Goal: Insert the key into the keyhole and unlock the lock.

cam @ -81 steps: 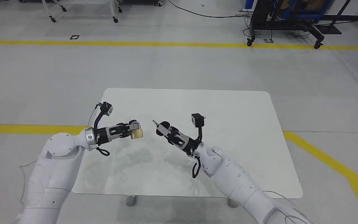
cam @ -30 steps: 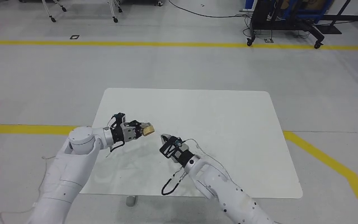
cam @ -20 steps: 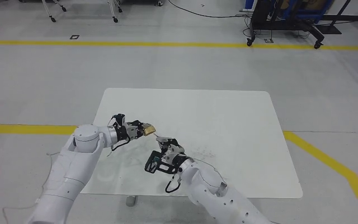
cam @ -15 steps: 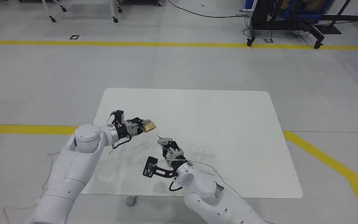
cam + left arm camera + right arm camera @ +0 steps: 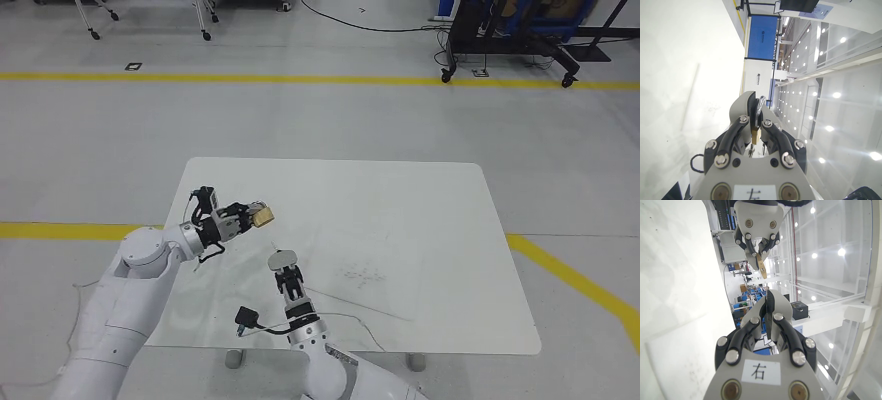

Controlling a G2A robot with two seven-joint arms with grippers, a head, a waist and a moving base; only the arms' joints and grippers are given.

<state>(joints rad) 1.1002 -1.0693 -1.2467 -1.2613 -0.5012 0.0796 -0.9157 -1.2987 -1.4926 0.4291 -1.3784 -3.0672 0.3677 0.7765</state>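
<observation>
The white rectangular table [image 5: 420, 220] lies beneath both arms, which hold their things in the air over its left part. The left gripper [image 5: 248, 216] is clenched on the small brass padlock with a silver shackle [image 5: 263, 214], gripping the shackle end so that the body juts out free; the right gripper [image 5: 769, 296] is clamped on the dark flat key [image 5: 769, 321], near the padlock but apart from it. In the right wrist view the silver keyhole [image 5: 763, 270] faces the key's thin blade, roughly in line. The step in hand seems to be alignment before insertion; it should go best with the blade's flat turned to match the slot, a slow straight advance along the keyhole's axis, and the padlock held rigid; any sideways offset risks the tip skating off the brass face.
</observation>
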